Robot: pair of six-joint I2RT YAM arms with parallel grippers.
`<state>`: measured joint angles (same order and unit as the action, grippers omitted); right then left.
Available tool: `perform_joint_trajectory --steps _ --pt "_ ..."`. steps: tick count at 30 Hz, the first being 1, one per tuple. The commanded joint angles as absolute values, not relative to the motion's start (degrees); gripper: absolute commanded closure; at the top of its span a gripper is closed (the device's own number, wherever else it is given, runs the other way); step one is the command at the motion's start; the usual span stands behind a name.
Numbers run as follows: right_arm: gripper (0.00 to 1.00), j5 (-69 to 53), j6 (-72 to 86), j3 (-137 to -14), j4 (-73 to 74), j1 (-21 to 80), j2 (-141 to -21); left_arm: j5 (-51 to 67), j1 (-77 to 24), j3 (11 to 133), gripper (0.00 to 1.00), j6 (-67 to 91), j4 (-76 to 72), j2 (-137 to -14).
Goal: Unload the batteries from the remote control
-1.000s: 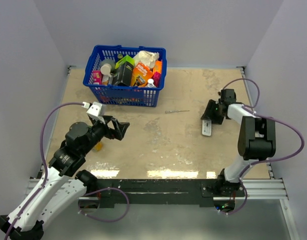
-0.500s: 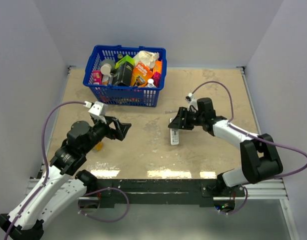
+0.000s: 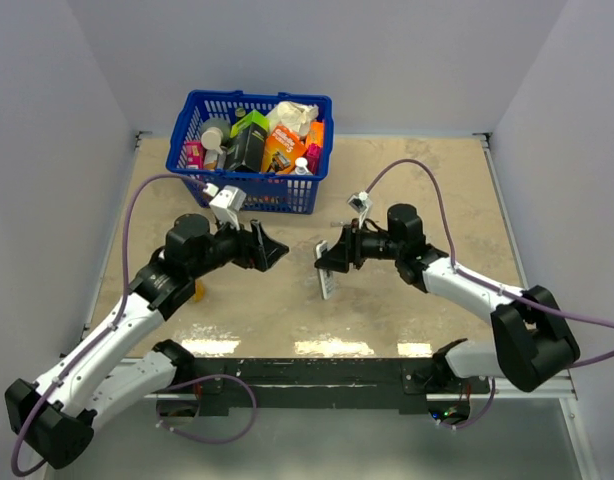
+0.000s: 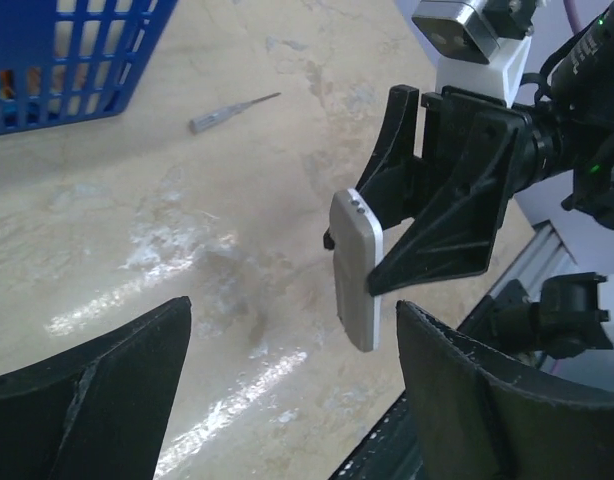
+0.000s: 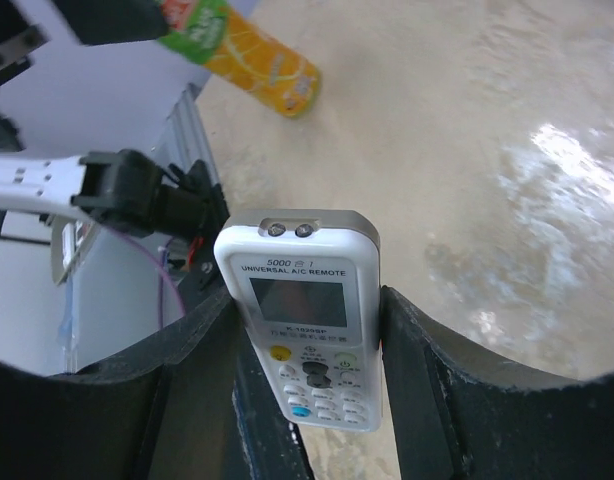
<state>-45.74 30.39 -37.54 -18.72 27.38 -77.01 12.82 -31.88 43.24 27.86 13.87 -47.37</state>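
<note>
My right gripper [image 3: 334, 258] is shut on the remote control [image 3: 327, 276] and holds it above the middle of the table. In the right wrist view the remote [image 5: 302, 300] shows its white face, screen and buttons between the right gripper's fingers [image 5: 305, 330]. In the left wrist view the remote [image 4: 355, 270] shows edge-on with its grey back, held by the right gripper [image 4: 427, 200]. My left gripper [image 3: 272, 250] is open and empty, just left of the remote; in its own view the left gripper [image 4: 292, 305] has its jaws spread wide. No batteries show.
A blue basket [image 3: 187, 128] full of packages stands at the back. A thin grey tool [image 4: 232, 110] lies on the table beyond the remote. An orange tube with a green label [image 5: 252, 55] lies under the left arm [image 3: 197, 292].
My right arm has swung left from the table's right side to the middle, carrying the remote. My left arm has reached right and forward toward it.
</note>
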Motion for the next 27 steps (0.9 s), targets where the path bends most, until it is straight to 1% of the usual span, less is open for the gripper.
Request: perform_joint_trajectory --steps 1,9,13,19,23,25,27 --pt "0.62 -50.3 28.9 -37.6 -27.1 30.1 -73.2 20.7 -31.6 46.5 0.14 35.1 4.9 -50.8" --pt "0.63 -48.4 29.4 -40.0 -27.1 32.6 -74.5 27.0 -31.6 48.5 0.19 43.0 1.6 -59.2" --pt "0.64 -46.6 29.7 -40.8 -27.0 33.6 -74.6 26.4 -31.6 50.4 0.21 43.1 5.4 -61.8" --pt "0.64 -43.3 29.9 -41.8 -25.8 35.5 -75.1 26.5 -31.6 50.1 0.23 43.1 7.2 -64.6" --pt "0.64 -41.8 29.7 -42.0 -25.2 36.2 -74.4 27.0 -31.6 49.8 0.30 43.2 7.6 -66.0" --pt "0.64 -41.7 29.7 -42.4 -24.7 36.3 -74.6 26.7 -31.6 49.6 0.32 43.2 8.0 -66.4" --pt "0.64 -41.5 30.0 -42.5 -25.0 36.4 -74.8 26.5 -31.6 49.1 0.36 43.3 8.4 -66.4"
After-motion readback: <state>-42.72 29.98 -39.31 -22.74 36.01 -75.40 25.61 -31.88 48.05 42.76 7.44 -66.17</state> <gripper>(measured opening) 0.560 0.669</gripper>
